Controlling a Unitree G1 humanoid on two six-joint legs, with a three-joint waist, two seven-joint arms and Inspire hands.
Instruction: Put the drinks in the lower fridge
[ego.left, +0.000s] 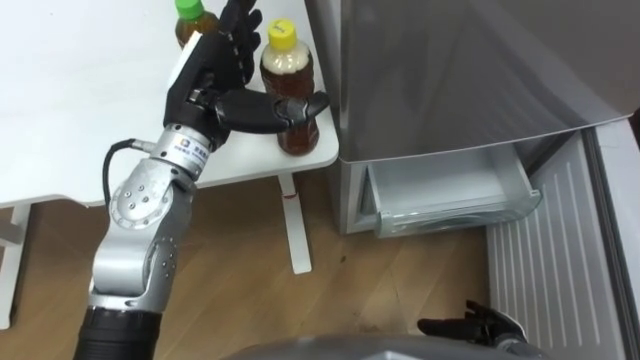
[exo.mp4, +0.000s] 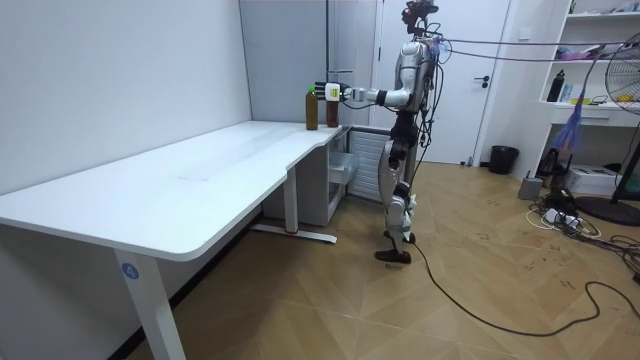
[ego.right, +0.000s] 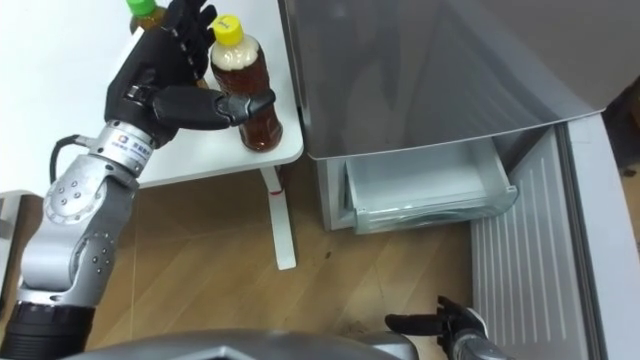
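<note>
A tea bottle with a yellow cap (ego.left: 288, 80) stands upright at the corner of the white table (ego.left: 80, 120). My left hand (ego.left: 215, 85) is open beside it. The fingers point up along its left side and the thumb (ego.left: 270, 110) reaches across its front. A second bottle with a green cap (ego.left: 190, 20) stands just behind the hand. The grey fridge's lower drawer (ego.left: 450, 195) is pulled out and holds nothing. My right hand (ego.left: 470, 325) hangs low with straight fingers, holding nothing. In the room view I stand at the table's end with my left arm stretched to the bottles (exo.mp4: 332, 108).
The fridge's lower door (ego.left: 560, 260) stands swung open at the right. The table leg (ego.left: 297, 225) stands on the wooden floor between the table corner and the drawer. The fridge's upper body (ego.left: 450, 70) rises right beside the yellow-capped bottle.
</note>
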